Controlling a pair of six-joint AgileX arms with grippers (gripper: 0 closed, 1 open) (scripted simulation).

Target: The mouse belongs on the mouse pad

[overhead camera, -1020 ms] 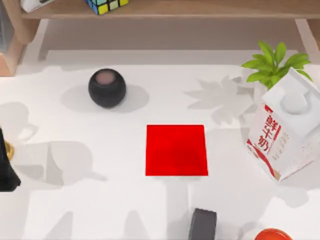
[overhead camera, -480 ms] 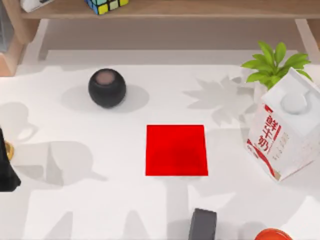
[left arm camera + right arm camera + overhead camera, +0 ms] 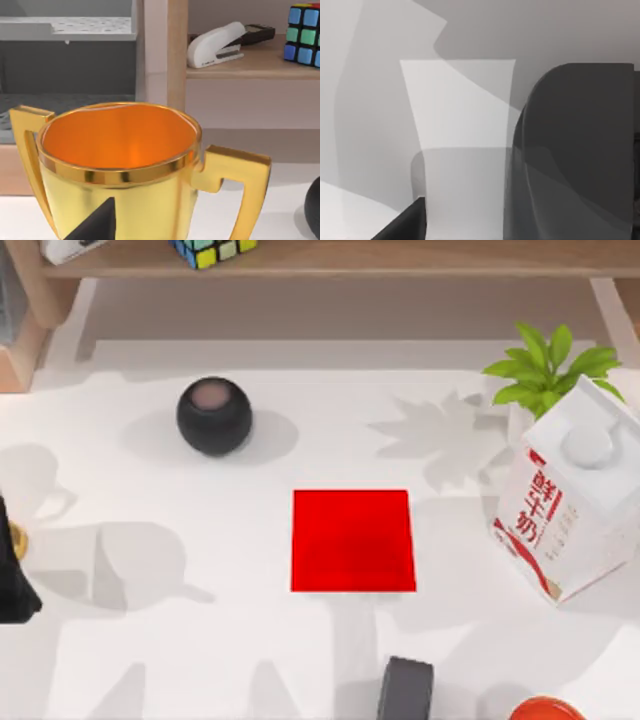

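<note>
The mouse pad [image 3: 353,540], a flat bright red square, lies at the table's middle with nothing on it. The mouse [image 3: 405,690], dark grey and rounded, sits just below the pad's lower right corner and is cut off by the top view's bottom edge. It looms close in the right wrist view as the mouse [image 3: 575,150], beside one dark finger [image 3: 405,225] of my right gripper. My left gripper [image 3: 12,580] rests at the table's far left edge. Its dark fingertip [image 3: 97,225] points at a gold trophy [image 3: 117,165].
A black ball with a pinkish top [image 3: 214,416] stands at the back left. A milk carton [image 3: 565,505] and a green plant [image 3: 548,365] occupy the right side. A red object [image 3: 545,708] peeks in at the bottom right. A wooden shelf [image 3: 400,258] holds a colour cube [image 3: 212,250].
Shadows on the table at the lower right have shifted. The mouse, the pad and the left arm stay where they were.
</note>
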